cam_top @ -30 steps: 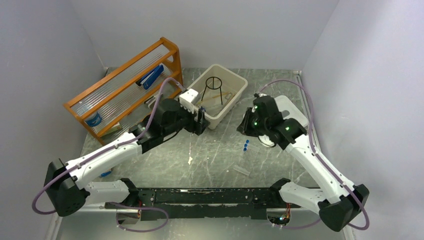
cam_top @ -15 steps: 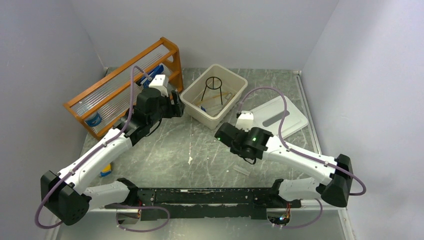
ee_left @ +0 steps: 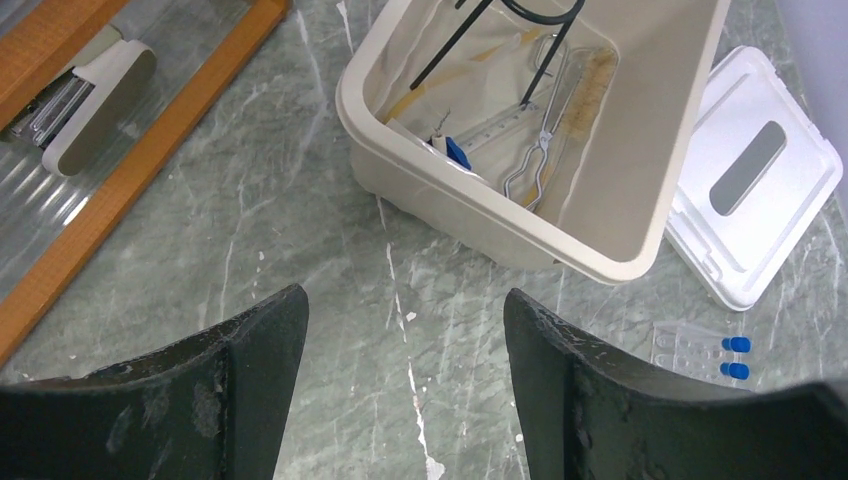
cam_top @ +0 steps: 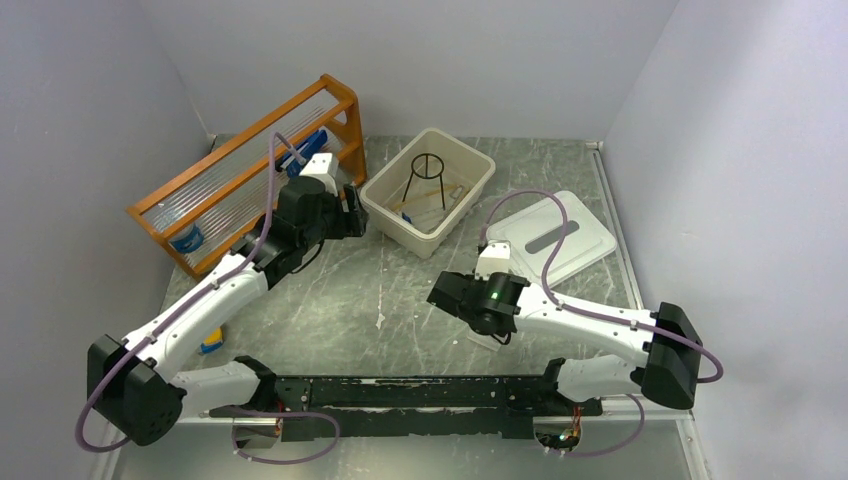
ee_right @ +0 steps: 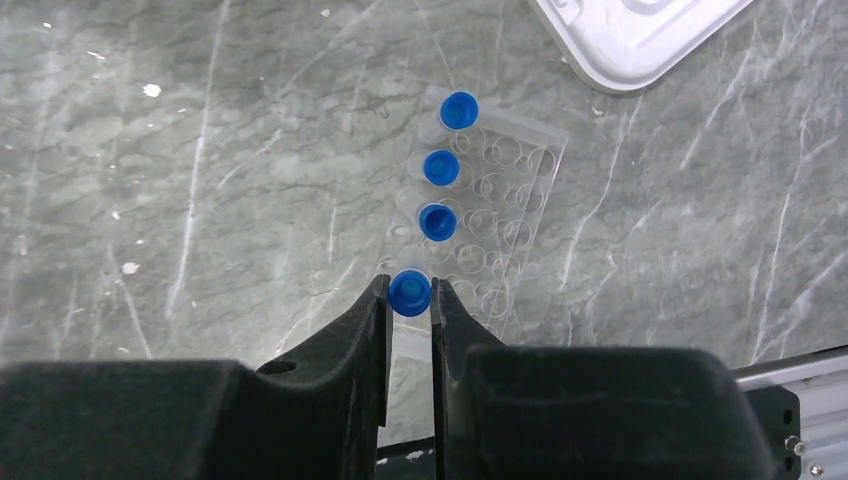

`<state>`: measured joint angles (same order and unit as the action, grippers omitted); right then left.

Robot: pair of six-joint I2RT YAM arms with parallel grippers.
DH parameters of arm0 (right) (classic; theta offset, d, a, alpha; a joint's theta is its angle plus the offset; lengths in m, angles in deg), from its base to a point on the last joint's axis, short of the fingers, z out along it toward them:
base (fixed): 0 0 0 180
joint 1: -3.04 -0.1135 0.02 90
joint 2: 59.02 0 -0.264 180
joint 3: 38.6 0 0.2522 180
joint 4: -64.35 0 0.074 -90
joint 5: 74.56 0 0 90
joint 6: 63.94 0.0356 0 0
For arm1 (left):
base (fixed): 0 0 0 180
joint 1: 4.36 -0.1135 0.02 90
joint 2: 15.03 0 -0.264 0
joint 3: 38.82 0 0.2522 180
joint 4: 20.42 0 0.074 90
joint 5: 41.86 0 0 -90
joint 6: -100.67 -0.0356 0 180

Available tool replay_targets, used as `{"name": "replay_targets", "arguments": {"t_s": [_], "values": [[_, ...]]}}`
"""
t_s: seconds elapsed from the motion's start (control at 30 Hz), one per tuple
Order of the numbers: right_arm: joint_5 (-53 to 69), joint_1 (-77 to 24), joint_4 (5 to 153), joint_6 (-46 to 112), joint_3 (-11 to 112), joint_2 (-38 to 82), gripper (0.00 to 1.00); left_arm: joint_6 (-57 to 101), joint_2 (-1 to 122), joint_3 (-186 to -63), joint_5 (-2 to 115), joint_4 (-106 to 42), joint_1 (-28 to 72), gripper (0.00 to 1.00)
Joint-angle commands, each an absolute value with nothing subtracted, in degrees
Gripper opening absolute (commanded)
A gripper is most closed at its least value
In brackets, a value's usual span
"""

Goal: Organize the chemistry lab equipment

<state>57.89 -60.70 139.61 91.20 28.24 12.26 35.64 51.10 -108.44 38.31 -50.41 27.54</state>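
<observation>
Closest to the arm bases, the right gripper (ee_right: 410, 300) points down at the table (ee_right: 200, 150). Its fingers (ee_right: 370, 330) are pinched together on a blue-capped bottle (ee_right: 410, 292), whose cap sits right between the fingertips. That bottle is the near end of a row. Three more bottles (ee_right: 441, 167) run away from the gripper in a line along the left edge of a clear tray (ee_right: 505, 215) (a flat piece dotted with round holes) that lies on the table. Whether the gripped bottle is lifted or resting there cannot be told from above.

On the near left, beside the left arm, lies a small yellow and blue thing (cam_top: 212, 343), too small to name.

Farther in, the left gripper (ee_left: 400, 305) hangs over bare table with its fingers spread wide and nothing between them. The tub (ee_left: 470, 220) stands just beyond it to the right, and the orange rack (cam_top: 230, 145) is off to its left.

Inside the tub a black wire stand (cam_top: 427, 172) stands upright. The tongs (ee_left: 545, 140) lie on the floor near the right wall, some tan tubing (ee_left: 420, 98) curls on the left, and what may be a brush (ee_left: 595, 80) lies along the far side.

The white lid (cam_top: 590, 235) lies flat on the table just right of the tub, well beyond the right gripper. The rack runs along the far left edge with clear rods across it.
</observation>
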Motion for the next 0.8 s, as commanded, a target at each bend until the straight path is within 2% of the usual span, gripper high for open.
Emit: {"name": "replay_targets", "arguments": {"t_s": [0.0, 0.3, 0.53, 0.77], "values": [[61.6, -61.0, 134.9, 92.0, 25.0, 11.4, 0.1, 36.2, 51.5, -107.7, 40.0, -49.7, 26.8, 0.75], [60.7, -59.5, 129.1, 89.3, 22.5, 10.3, 0.1, 36.4, 51.8, -107.4, 40.7, -49.4, 26.4, 0.75], [59.8, -58.0, 129.8, 89.4, 21.9, 11.0, 0.11, 36.5, 51.9, -107.2, 40.8, -49.3, 26.2, 0.75], [58.2, -56.8, 128.3, 89.5, 20.6, 11.9, 0.19, 36.5, 52.1, -107.3, 41.3, -49.3, 26.1, 0.75]]}}
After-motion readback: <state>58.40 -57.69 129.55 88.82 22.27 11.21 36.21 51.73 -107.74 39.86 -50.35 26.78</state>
